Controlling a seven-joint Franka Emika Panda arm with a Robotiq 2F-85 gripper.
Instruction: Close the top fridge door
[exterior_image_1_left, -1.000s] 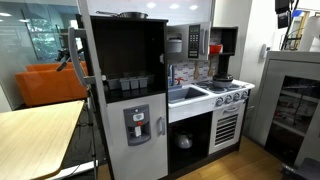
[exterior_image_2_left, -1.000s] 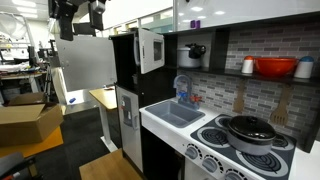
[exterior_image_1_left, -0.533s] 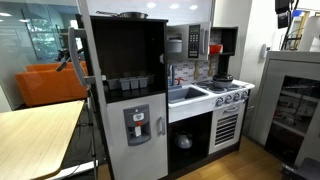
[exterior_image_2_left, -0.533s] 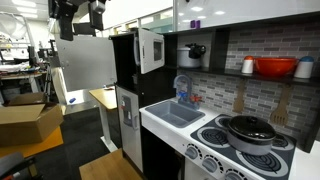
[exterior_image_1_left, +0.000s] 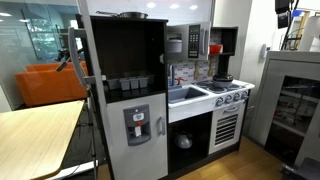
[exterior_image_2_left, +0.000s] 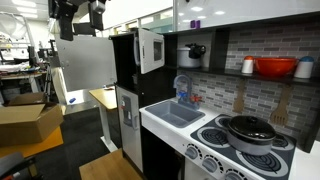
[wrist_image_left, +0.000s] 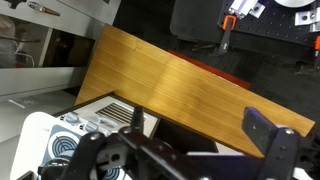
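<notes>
The top fridge door (exterior_image_2_left: 86, 62) is a plain light grey panel swung wide open from the toy fridge; its chalkboard face is hidden, but its handle shows. It shows nearly edge-on in an exterior view (exterior_image_1_left: 86, 55), beside the dark open top compartment (exterior_image_1_left: 128, 50). My gripper (exterior_image_2_left: 82, 14) hangs out in front of the toy kitchen, well away from the door. In the wrist view the gripper (wrist_image_left: 203, 128) is open and empty, looking down on a wooden floor (wrist_image_left: 170, 75).
The taller grey door with a dispenser panel (exterior_image_1_left: 138, 130) is shut below. The toy kitchen has a sink (exterior_image_1_left: 185, 95), a stove (exterior_image_1_left: 230, 95) and a microwave (exterior_image_2_left: 150, 48). A wooden table (exterior_image_1_left: 35, 135) stands beside the fridge. A cardboard box (exterior_image_2_left: 25, 120) lies on the floor.
</notes>
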